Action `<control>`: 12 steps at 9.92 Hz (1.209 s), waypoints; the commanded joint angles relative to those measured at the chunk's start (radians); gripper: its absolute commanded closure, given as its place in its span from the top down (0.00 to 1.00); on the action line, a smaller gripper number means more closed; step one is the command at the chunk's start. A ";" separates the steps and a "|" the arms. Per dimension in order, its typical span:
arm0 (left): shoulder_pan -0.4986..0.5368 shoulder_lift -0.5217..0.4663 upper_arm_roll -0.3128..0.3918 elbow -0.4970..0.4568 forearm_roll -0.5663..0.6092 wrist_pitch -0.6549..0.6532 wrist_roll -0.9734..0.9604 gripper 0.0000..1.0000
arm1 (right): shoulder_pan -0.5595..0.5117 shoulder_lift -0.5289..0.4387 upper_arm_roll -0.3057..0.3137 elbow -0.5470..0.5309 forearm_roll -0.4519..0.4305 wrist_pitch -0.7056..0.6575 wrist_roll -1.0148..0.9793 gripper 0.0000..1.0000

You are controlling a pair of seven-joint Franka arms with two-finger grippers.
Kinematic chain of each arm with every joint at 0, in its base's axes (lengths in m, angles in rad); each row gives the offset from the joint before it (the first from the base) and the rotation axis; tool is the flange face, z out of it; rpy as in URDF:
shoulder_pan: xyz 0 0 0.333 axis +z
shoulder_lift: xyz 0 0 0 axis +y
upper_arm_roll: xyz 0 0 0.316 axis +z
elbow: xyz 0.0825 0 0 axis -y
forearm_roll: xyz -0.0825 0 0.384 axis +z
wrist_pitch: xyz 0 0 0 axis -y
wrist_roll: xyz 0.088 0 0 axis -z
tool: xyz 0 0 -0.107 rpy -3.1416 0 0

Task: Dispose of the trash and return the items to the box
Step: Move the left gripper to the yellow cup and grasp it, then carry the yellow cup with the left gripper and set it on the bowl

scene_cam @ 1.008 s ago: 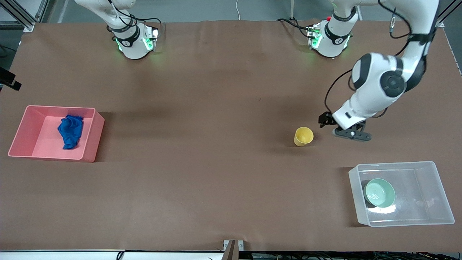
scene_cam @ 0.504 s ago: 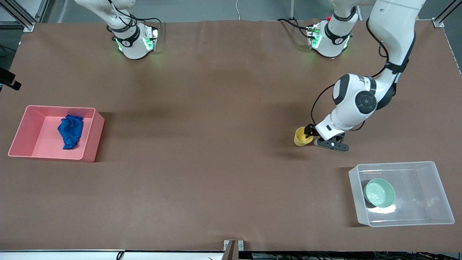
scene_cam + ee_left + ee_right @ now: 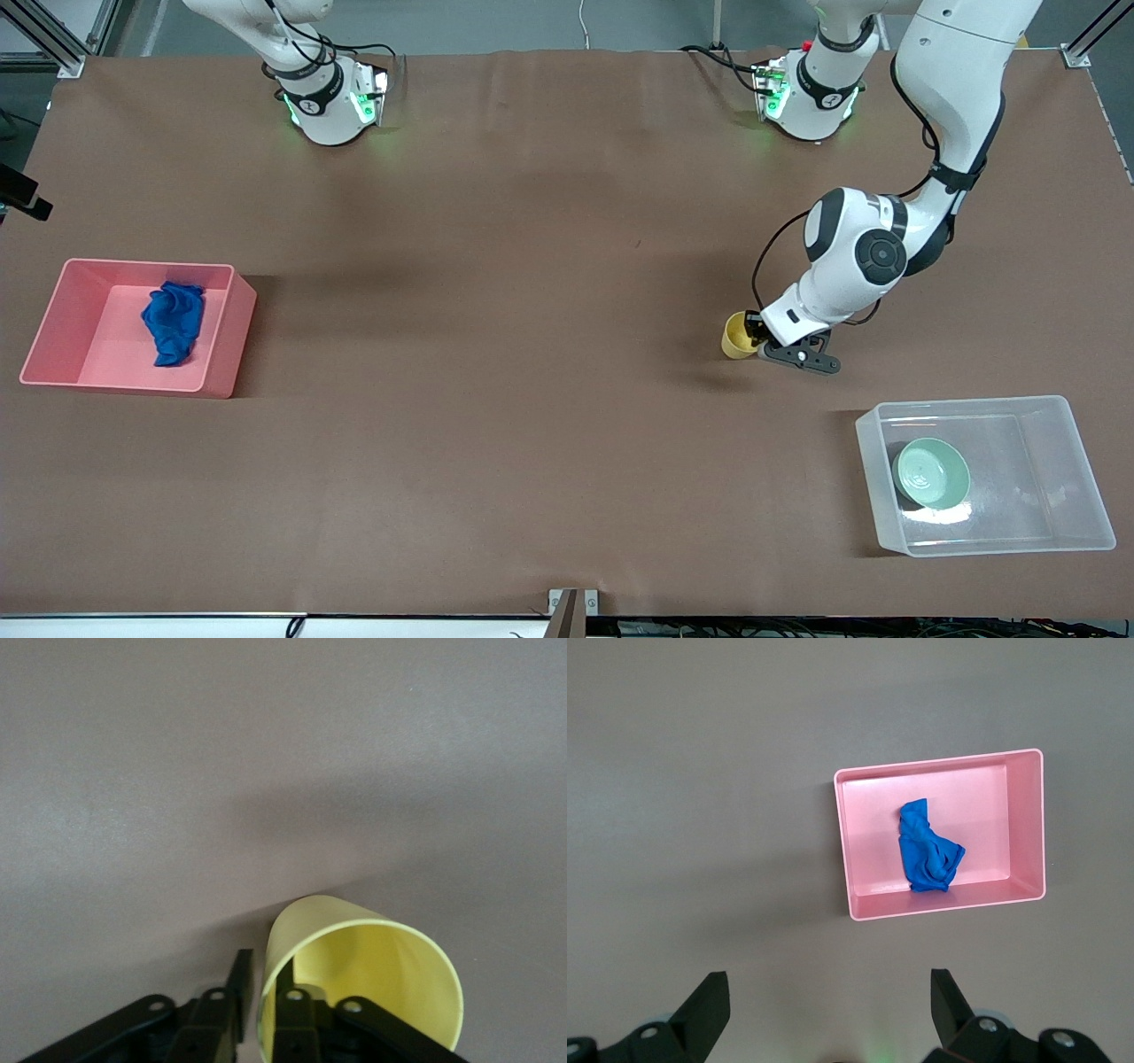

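Left gripper (image 3: 756, 338) stood at the yellow plastic cup (image 3: 736, 336) toward the left arm's end of the table, about midway between the robots' edge and the camera's edge, one finger (image 3: 296, 1020) inside the rim and one outside, jaws apart astride the wall and not yet seen clamped. Right gripper (image 3: 824, 1010) waited with fingers spread high over the pink bin (image 3: 1028, 828) holding the blue wad (image 3: 927, 849), while the mint-green bowl (image 3: 930, 473) lay in the clear tub (image 3: 1076, 443) near the corner at the camera's edge. Judged light, thin-walled and smooth, the cup would likely flex or slip, so a modest pinch on the rim wall seemed the proper hold.
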 commanded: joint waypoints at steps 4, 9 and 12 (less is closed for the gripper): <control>0.014 -0.057 0.010 0.189 0.018 -0.235 -0.007 0.00 | -0.007 0.000 0.004 0.007 -0.009 -0.009 -0.017 1.00; 0.019 0.228 0.282 0.795 -0.025 -0.524 0.227 0.00 | -0.007 0.000 0.004 0.007 -0.008 -0.009 -0.017 1.00; 0.044 0.377 0.411 0.946 -0.108 -0.502 0.353 0.00 | -0.009 0.000 0.002 0.007 -0.008 -0.009 -0.018 1.00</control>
